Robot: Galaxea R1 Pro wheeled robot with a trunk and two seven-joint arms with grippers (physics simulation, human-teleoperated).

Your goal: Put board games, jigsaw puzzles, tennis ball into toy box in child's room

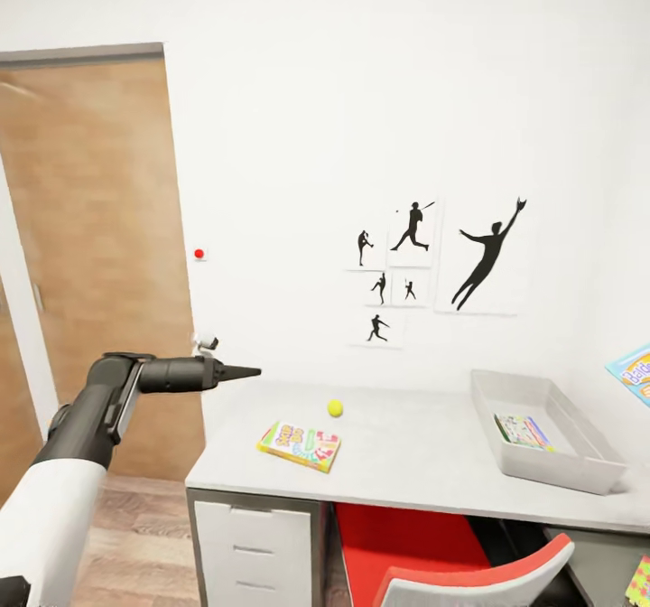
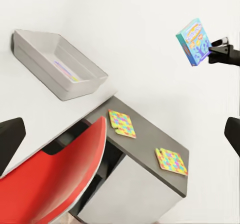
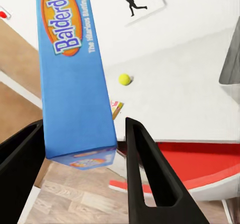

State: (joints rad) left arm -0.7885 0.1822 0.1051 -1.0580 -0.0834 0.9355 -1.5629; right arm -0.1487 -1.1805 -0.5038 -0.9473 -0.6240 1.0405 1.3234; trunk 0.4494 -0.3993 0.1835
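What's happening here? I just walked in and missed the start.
A simulated two-armed robot is tidying toys into the grey toy box on the table. Its right pincer holds the blue Balderdash board game in the air, near the box. One game already lies inside. The SKIP-BO game and the tennis ball lie on the table top, and two jigsaw puzzles lie on the lower dark end. The left pincer hovers empty beside the table.

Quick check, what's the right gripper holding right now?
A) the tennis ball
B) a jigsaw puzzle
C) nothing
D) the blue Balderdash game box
D: in the right wrist view the blue Balderdash game box sits between the jaws of the right gripper, while the tennis ball lies on the table beyond.
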